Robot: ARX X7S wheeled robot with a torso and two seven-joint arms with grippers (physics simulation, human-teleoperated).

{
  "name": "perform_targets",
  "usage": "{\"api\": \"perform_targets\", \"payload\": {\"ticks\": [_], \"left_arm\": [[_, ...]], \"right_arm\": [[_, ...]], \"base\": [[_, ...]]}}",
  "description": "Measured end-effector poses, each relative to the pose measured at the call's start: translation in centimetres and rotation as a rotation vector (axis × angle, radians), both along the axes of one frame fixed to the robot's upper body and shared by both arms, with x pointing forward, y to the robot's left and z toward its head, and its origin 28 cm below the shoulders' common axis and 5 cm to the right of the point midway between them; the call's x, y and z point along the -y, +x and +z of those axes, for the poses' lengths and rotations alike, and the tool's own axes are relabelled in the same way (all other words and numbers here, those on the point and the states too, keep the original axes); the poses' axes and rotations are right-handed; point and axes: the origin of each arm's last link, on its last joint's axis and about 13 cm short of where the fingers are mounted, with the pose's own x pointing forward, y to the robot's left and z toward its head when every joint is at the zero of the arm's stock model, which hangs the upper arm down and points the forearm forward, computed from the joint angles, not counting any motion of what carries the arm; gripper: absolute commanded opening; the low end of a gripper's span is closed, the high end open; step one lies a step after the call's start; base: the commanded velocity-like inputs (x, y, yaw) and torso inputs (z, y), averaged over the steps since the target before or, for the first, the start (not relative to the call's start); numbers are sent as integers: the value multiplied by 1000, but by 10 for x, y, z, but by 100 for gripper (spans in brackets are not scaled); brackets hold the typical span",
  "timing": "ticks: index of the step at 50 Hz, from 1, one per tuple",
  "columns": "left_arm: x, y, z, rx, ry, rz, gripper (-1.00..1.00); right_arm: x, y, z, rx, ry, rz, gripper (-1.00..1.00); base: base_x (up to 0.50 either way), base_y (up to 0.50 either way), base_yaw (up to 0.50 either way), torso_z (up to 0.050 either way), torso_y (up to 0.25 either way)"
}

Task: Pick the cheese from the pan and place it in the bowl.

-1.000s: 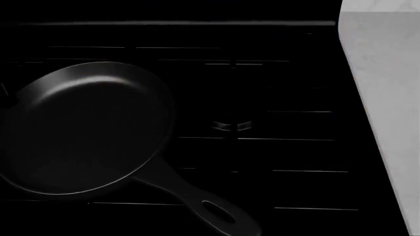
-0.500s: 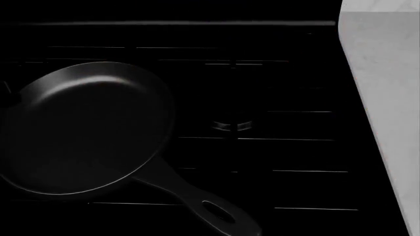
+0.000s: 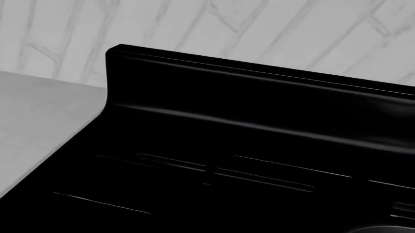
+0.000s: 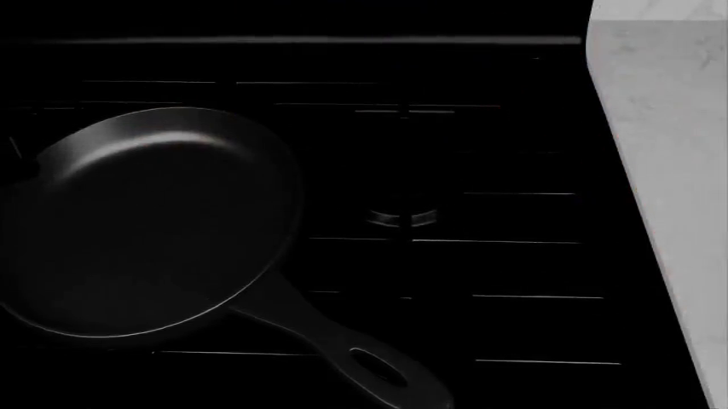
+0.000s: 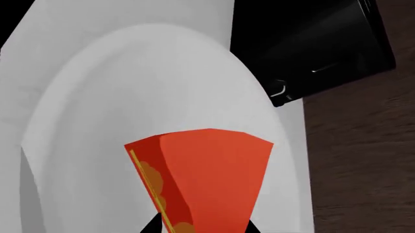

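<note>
Right at the right gripper (image 5: 202, 228), the cheese (image 5: 201, 179) sat clamped, red top facing the wrist camera, held over the white bowl (image 5: 97, 121). Out on the stove (image 4: 455, 256), the pan (image 4: 148, 221) lay empty and hadn't budged over the last second. Release looked next. Left gripper: out of sight, state unknown.

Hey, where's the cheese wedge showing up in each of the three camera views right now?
Head view: not in it; the pan is empty.
Left wrist view: not in it.
Right wrist view: the cheese fills the lower middle, over the white bowl.
Shared landmark: the black stove.
</note>
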Motion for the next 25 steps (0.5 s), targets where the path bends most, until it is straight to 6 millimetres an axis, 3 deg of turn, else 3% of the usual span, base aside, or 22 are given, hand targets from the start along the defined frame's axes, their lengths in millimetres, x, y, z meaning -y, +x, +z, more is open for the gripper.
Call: {"api": "perform_targets", "payload": {"ticks": [25], "left_arm": [[1,-1,1,10,-13,0,100]], "right_arm": [[2,3,-7,-5,12,-23,-100]], "base": [[6,0,3,-14,-7]]}}
